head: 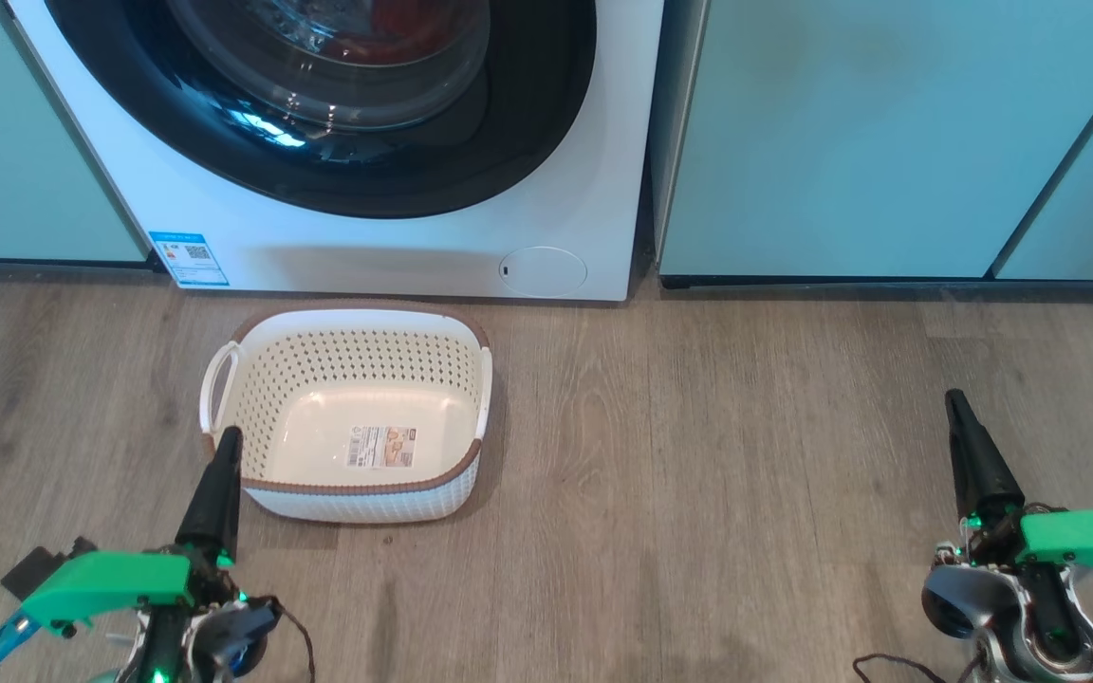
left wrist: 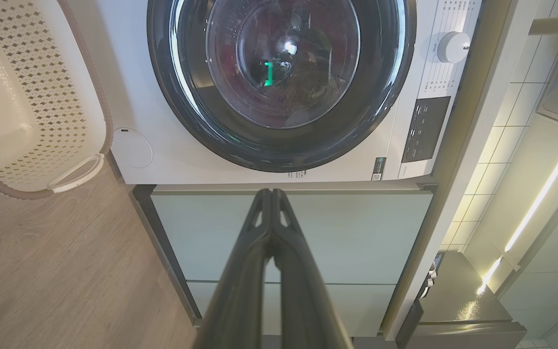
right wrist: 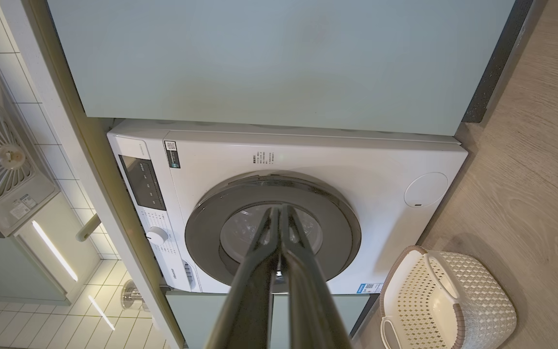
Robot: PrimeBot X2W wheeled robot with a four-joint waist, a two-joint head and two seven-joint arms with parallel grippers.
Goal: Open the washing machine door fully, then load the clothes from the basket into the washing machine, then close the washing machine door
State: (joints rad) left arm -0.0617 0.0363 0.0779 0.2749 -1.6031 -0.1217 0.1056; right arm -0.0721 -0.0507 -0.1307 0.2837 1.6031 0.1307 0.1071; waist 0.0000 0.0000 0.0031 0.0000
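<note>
The white washing machine (head: 395, 251) stands ahead with its black-rimmed porthole door (head: 546, 123) shut flat against the front. Red clothes (head: 395, 33) show through the glass, inside the drum. On the floor in front sits the cream basket (head: 347, 417), with nothing in it but the label on its floor. My left gripper (head: 227, 438) is shut, its tip over the basket's near left rim. My right gripper (head: 954, 398) is shut too, low at the right over bare floor. The left wrist view has the door (left wrist: 201, 111) and basket (left wrist: 32, 102); the right wrist view has the door (right wrist: 201, 228) and basket (right wrist: 453, 300).
Pale green cabinets (head: 888, 133) flank the washer on both sides. Wood-look floor (head: 698, 455) spreads wide between the basket and my right gripper. A round flap (head: 543, 270) and blue sticker (head: 188, 258) mark the washer's lower front.
</note>
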